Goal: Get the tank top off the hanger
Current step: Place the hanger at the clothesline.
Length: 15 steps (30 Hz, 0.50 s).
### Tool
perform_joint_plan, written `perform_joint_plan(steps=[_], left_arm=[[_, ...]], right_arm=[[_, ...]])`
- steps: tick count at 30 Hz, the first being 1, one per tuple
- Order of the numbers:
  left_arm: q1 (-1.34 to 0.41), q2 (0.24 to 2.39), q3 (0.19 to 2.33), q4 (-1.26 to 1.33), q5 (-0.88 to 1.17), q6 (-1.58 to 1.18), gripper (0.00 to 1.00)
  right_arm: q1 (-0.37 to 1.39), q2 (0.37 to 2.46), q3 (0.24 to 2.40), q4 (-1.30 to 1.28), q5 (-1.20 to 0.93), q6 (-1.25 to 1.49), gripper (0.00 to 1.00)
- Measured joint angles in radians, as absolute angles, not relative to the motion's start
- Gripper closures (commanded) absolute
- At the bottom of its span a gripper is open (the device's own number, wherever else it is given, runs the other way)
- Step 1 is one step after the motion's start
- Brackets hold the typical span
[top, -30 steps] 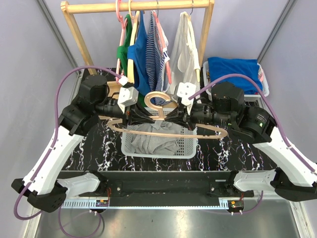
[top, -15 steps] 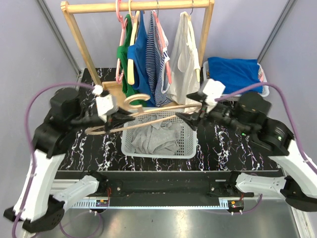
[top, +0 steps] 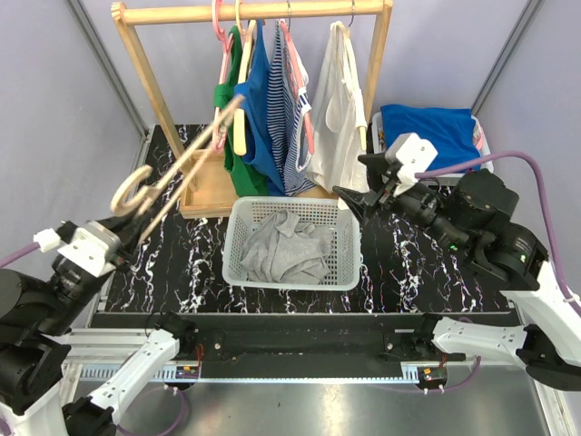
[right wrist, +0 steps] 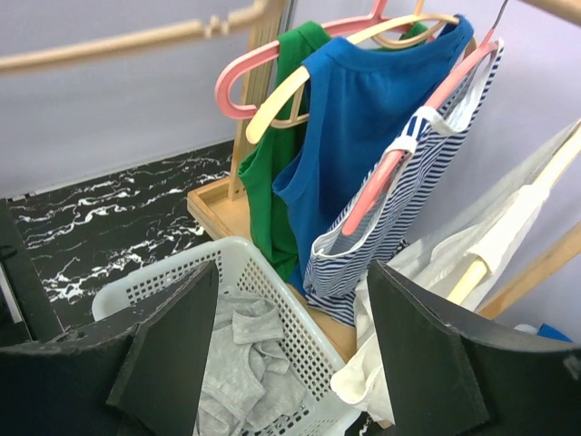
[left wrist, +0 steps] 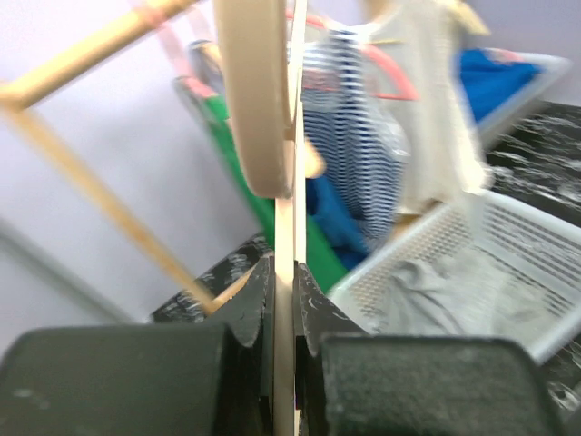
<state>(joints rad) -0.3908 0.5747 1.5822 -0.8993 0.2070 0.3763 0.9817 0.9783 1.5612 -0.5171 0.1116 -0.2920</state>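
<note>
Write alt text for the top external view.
The left gripper holds a bare wooden hanger aloft at left, while a grey tank top lies crumpled in the white plastic basket at centre. The open right gripper hovers near the basket's far right corner.

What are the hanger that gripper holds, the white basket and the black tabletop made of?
The hanger: seemingly bare wood, pale tan, matte. The basket: probably moulded plastic, white with perforated walls. The tabletop: marble look, black with white veins; real stone or print, I cannot tell.
</note>
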Motion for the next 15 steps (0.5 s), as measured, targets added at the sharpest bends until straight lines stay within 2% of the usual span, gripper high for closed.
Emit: perform_joint_plan(steps=[8, 15], left_arm=[[-0.391, 0.565, 1.552, -0.756, -0.095, 0.363, 1.00], [-0.419, 0.628, 1.506, -0.709, -0.171, 0.317, 1.00]], right_arm=[[0.981, 0.978, 1.559, -0.520, 0.113, -0.283, 0.26], [0.982, 0.937, 1.559, -0.521, 0.114, -0.266, 0.28]])
